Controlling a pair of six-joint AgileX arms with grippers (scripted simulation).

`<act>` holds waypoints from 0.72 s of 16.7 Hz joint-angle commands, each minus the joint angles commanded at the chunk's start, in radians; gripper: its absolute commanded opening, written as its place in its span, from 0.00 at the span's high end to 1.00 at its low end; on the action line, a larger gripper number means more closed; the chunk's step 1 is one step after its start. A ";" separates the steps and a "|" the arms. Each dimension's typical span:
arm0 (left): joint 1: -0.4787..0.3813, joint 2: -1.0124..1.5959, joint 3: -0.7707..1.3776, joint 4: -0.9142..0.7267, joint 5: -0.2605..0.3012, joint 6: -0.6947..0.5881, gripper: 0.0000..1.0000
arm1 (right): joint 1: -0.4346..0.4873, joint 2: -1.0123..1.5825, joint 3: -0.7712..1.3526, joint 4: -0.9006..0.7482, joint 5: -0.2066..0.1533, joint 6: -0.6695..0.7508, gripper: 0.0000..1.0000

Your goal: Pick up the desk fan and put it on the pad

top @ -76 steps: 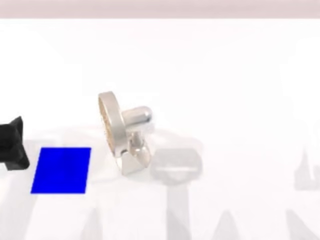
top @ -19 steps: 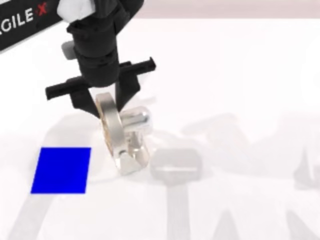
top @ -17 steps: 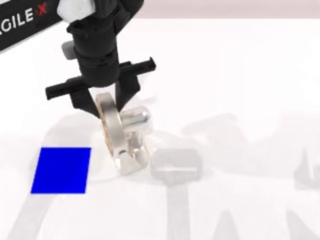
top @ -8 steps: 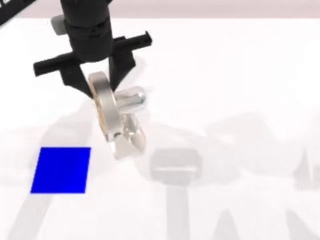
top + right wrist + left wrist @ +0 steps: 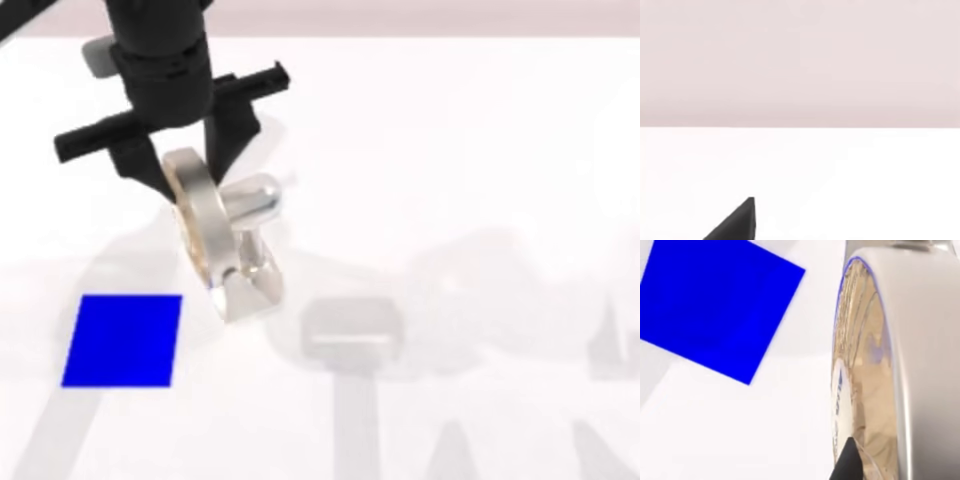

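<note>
the desk fan hangs in the left half of the table, its ring-shaped head on edge, the stubby motor poking out toward the right and the wedge base lowest, pointing down toward the near edge. its base has come away from the spot where it stood, so the fan is up off the surface. the left gripper comes down from the top left and has its two black fingers on either side of the ring's upper rim, jaws clamped on the head. in the left wrist view the beige grille face and the silver rim fill one side of the shot, with one dark fingertip against the grille.

the pad, a flat blue square, lies on the table to the lower left of the fan, near it but with white table between them; the fan is not over it. the wrist camera catches the same blue square beside the ring.

the right arm is out of the top view; its own wrist camera shows only a dark finger tip over the bare white table and a pale wall beyond, and i cannot tell how its jaws stand.
</note>
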 joint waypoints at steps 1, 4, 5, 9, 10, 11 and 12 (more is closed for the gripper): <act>0.012 -0.018 -0.026 0.005 0.001 -0.044 1.00 | 0.000 0.000 0.000 0.000 0.000 0.000 0.00; 0.058 -0.094 -0.129 0.030 0.007 -0.231 1.00 | 0.000 0.000 0.000 0.000 0.000 0.000 0.00; 0.076 -0.125 -0.169 0.041 0.010 -0.307 1.00 | 0.000 0.000 0.000 0.000 0.000 0.000 0.00; 0.151 -0.260 -0.345 0.090 0.019 -0.617 1.00 | 0.000 0.000 0.000 0.000 0.000 0.000 0.00; 0.169 -0.293 -0.387 0.102 0.021 -0.686 1.00 | 0.000 0.000 0.000 0.000 0.000 0.000 0.00; 0.185 -0.323 -0.427 0.113 0.023 -0.748 1.00 | 0.000 0.000 0.000 0.000 0.000 0.000 0.00; 0.200 -0.349 -0.464 0.122 0.025 -0.800 1.00 | 0.000 0.000 0.000 0.000 0.000 0.000 0.00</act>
